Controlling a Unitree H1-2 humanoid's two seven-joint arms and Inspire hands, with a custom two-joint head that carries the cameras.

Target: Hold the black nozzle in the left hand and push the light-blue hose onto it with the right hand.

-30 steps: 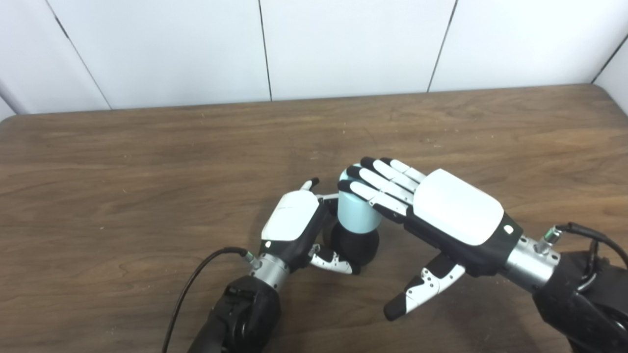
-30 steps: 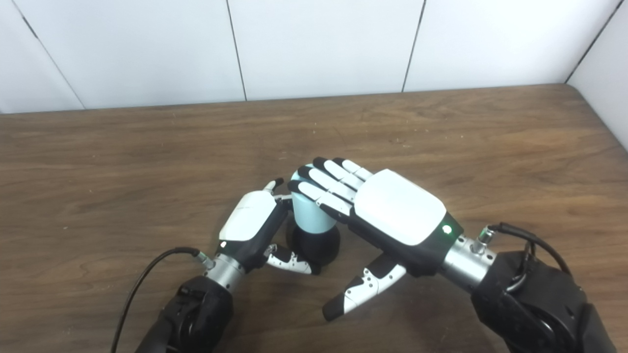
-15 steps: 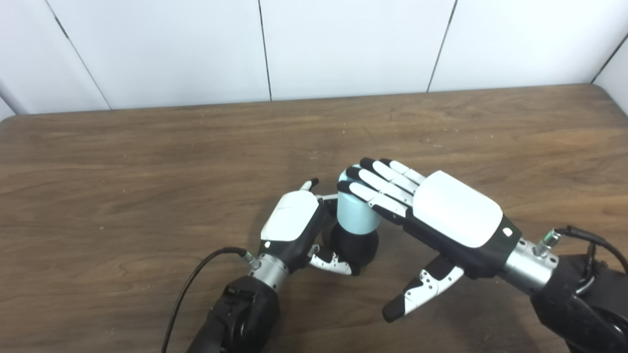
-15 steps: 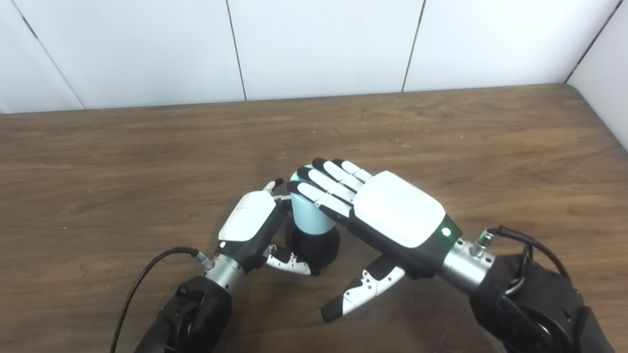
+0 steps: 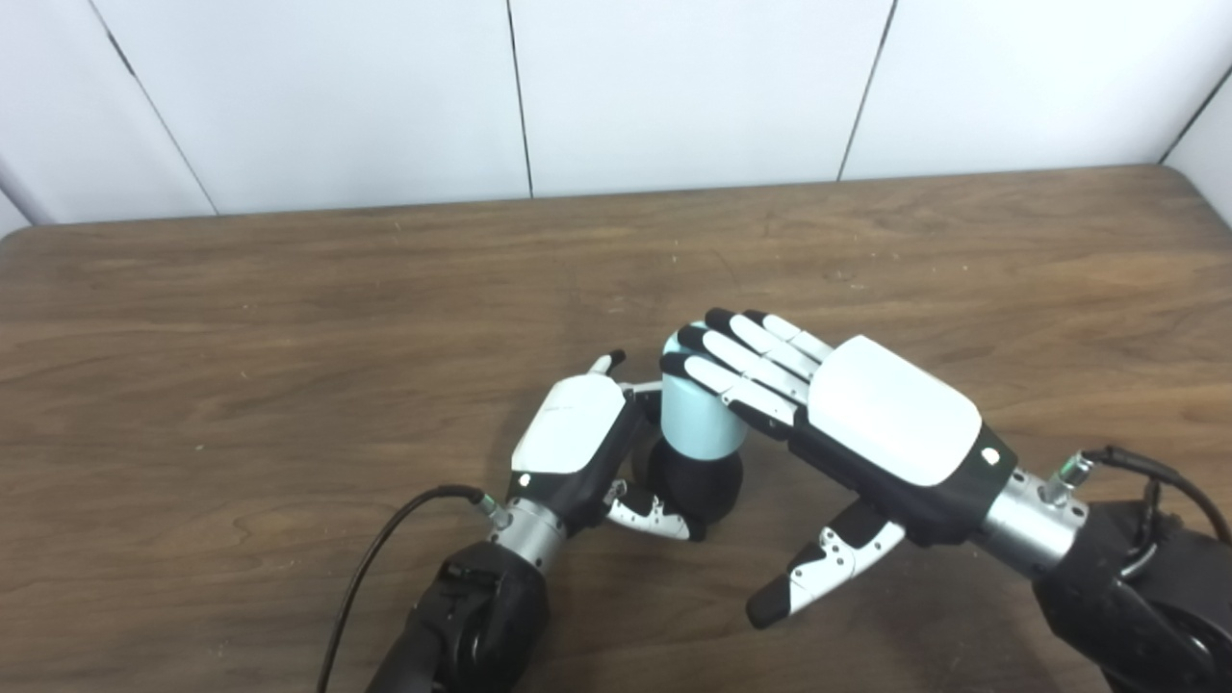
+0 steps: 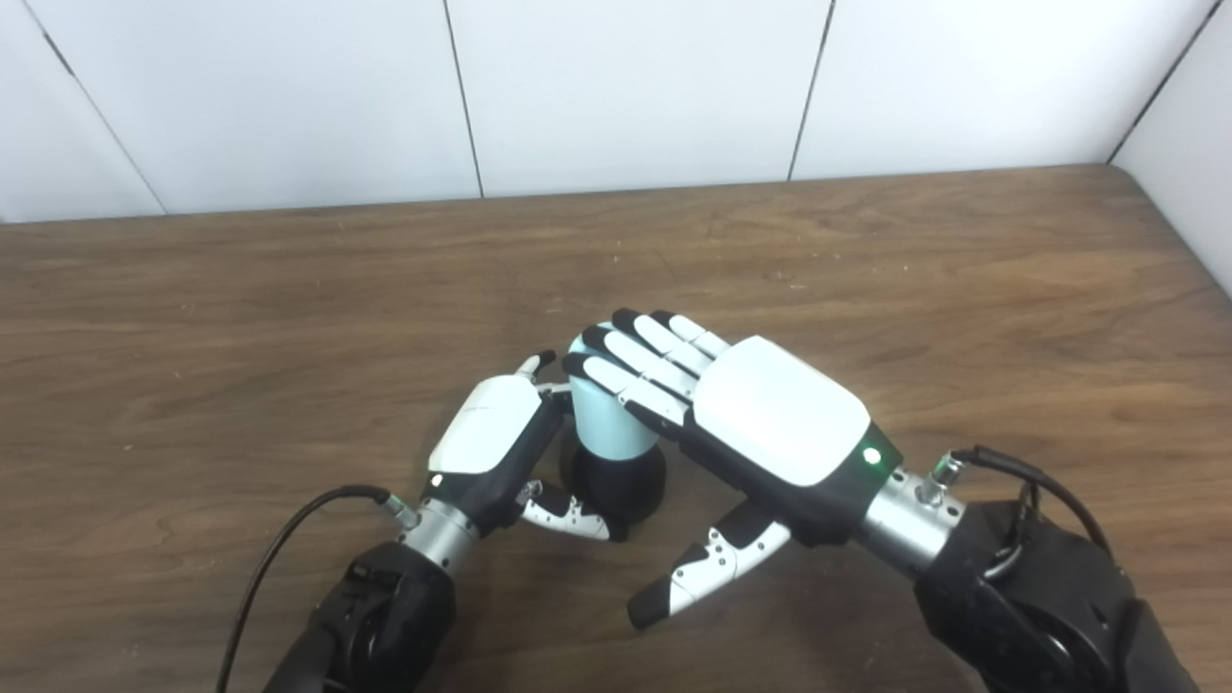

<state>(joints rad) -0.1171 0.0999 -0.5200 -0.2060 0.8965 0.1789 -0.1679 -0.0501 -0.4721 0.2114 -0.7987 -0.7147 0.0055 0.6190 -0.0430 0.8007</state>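
Table (image 5: 289, 289) is bare wood apart from the two hands and the part they share, which sits near the front edge, about mid-width. Right hand (image 5: 847, 414) is the only thing that has shifted over the last second, and barely — wrist and forearm have slid slightly toward the nozzle while its fingers (image 5: 736, 361) stay flat across the hose top, thumb hanging free, nothing enclosed. So it's released, pressing with the fingers rather than grasping. Left hand (image 5: 577, 438) hasn't moved: it stays clenched around the black nozzle (image 5: 695, 478) from the nozzle's left, thumb hooked across its front base.

Read: the push looks essentially done, or stalled — hose height over the nozzle hasn't visibly dropped.

Light-blue hose (image 5: 701, 423) is a short, smooth, stubby cylinder, upright, seated directly on top of the nozzle with its lower rim meeting the rounded black body. Nozzle is matte and bulbous, resting on the table. Can't tell how deep the hose sits — the joint is hidden inside.
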